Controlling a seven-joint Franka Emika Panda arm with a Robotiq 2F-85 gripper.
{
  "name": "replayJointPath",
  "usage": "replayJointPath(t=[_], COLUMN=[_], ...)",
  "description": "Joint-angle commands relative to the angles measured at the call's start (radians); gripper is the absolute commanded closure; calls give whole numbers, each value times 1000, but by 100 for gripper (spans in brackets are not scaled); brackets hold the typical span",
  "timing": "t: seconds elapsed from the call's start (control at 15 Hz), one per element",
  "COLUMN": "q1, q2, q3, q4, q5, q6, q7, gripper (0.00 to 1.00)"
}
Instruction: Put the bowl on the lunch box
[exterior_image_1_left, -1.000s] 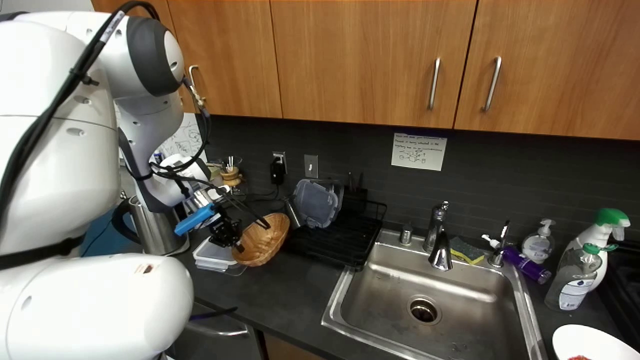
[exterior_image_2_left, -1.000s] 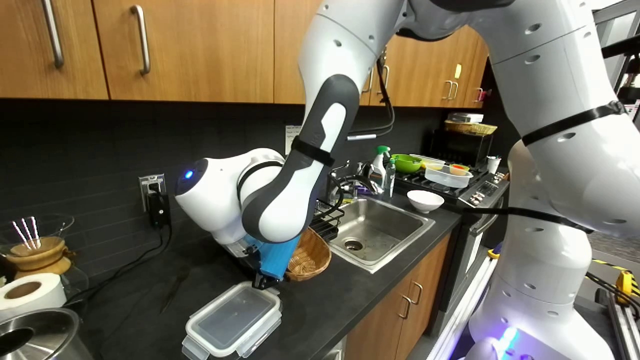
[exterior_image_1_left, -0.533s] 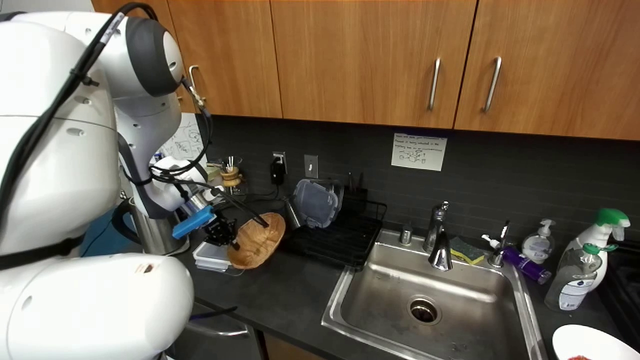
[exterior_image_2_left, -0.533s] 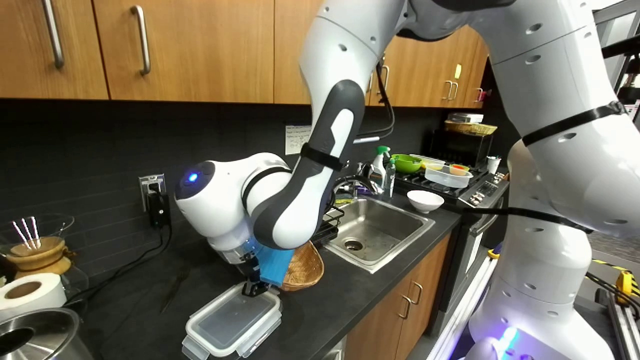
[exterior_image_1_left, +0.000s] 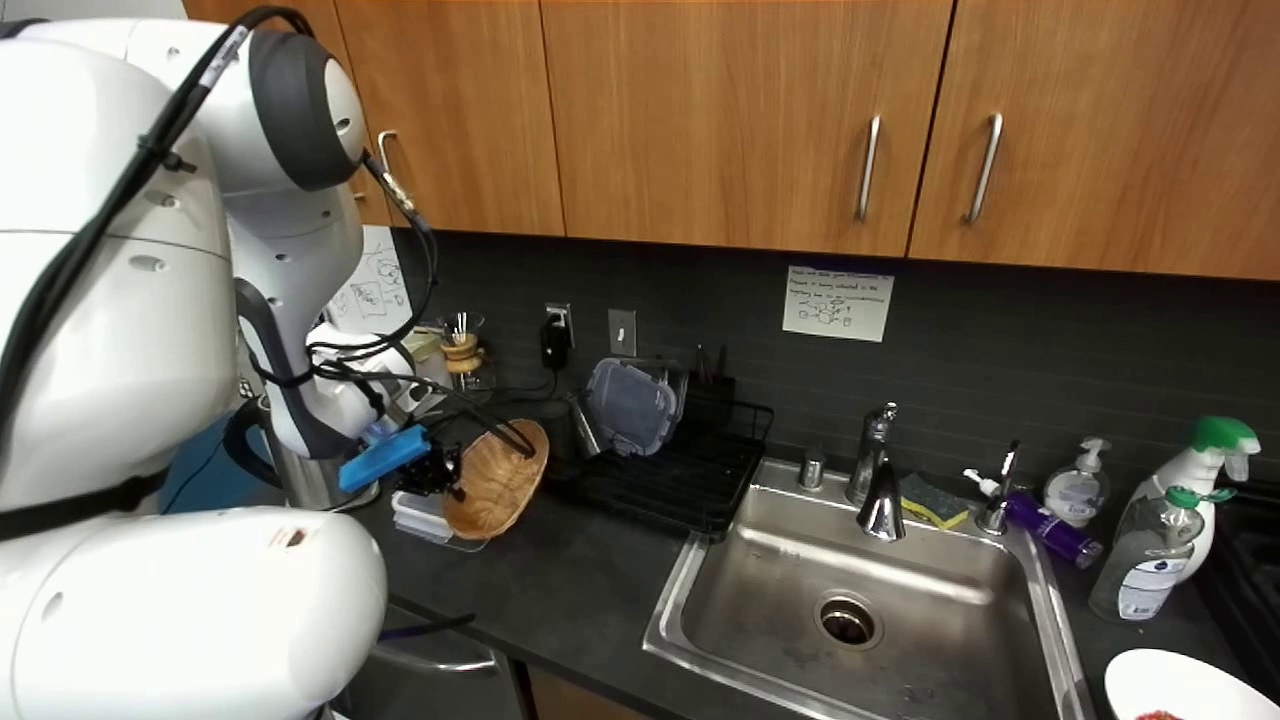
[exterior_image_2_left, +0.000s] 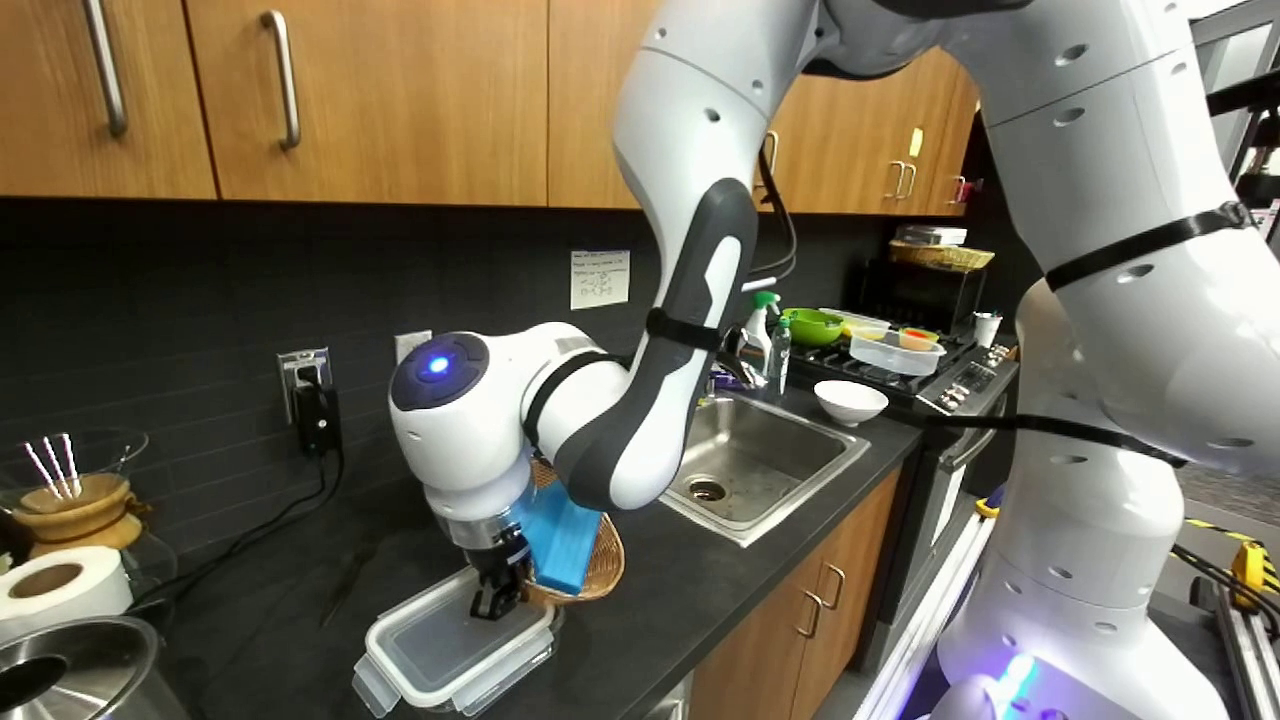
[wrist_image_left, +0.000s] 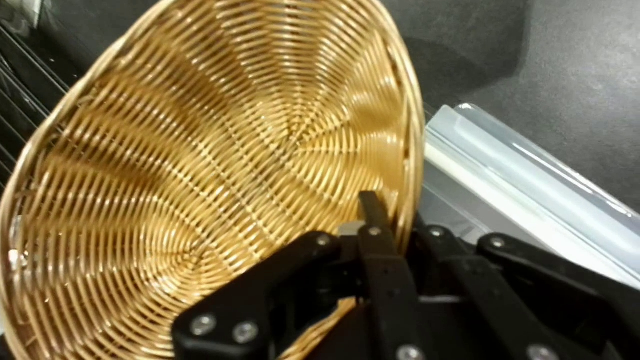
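Note:
The bowl is a light-brown woven wicker basket (exterior_image_1_left: 497, 485), also in an exterior view (exterior_image_2_left: 606, 562) and filling much of the wrist view (wrist_image_left: 235, 150). My gripper (wrist_image_left: 395, 207) is shut on its rim, one finger inside the wall and one outside. The bowl hangs tilted on its side. The lunch box (exterior_image_2_left: 450, 640) is a translucent container with a pale flat lid on the dark counter. My gripper (exterior_image_2_left: 497, 605) shows over its lid end, with the bowl beside that end. The lunch box is partly hidden behind the bowl in an exterior view (exterior_image_1_left: 420, 515). I cannot tell if they touch.
A black dish rack (exterior_image_1_left: 650, 495) with plastic lids stands beyond the bowl, then the steel sink (exterior_image_1_left: 760, 640). A steel kettle (exterior_image_1_left: 310, 475) is behind the arm. A steel pitcher (exterior_image_2_left: 80, 660), a paper roll (exterior_image_2_left: 65, 590) and a wooden-collared glass carafe (exterior_image_2_left: 80, 515) stand near the lunch box.
The gripper has carried the bowl toward the lunch box, left in both exterior views and a little lower in one. The wrist has turned. The lunch box has shifted slightly.

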Motion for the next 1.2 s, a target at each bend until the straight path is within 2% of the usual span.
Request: replayJointPath(t=[0.0, 0.47, 0.8, 1.13], q1=[-21, -41, -56, -74], q2=[-36, -93, -156, -176], q3=[-3, 24, 26, 53], q4=[-17, -74, -144, -155], q5=[-47, 49, 22, 69], q6=[49, -12, 46, 26], q7=[-7, -37, -26, -86], gripper=[98, 98, 98, 98])
